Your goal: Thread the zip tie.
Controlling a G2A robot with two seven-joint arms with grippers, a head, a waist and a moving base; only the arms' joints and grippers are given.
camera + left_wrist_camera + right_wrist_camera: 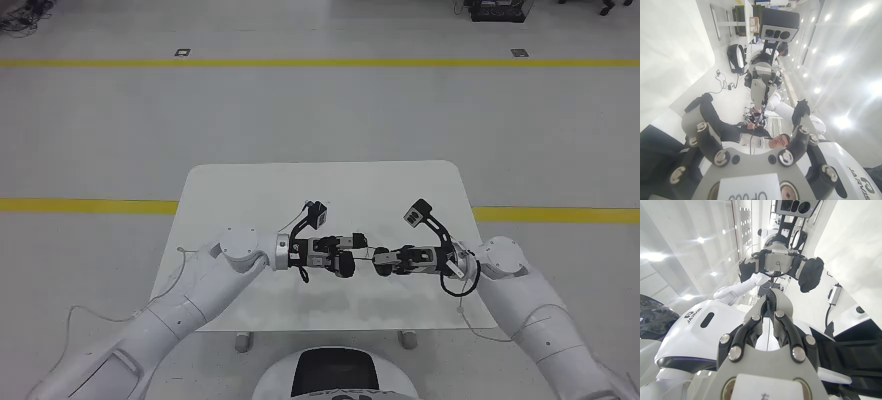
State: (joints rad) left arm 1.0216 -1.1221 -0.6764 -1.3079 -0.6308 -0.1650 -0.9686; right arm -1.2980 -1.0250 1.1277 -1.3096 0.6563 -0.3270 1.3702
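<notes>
1. The right gripper (769, 295) clenches the zip tie (768, 336) above the middle of the table (250, 190), seemingly aiming its end leftward.
2. The left gripper (752, 103) faces it close by, fingers spread, likely ready to receive that end.

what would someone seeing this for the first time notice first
The right gripper and the left gripper face each other tip to tip above the near half of the white rounded table. The right one is shut on a thin dark zip tie. The left one has its black-padded fingers spread wide open.
</notes>
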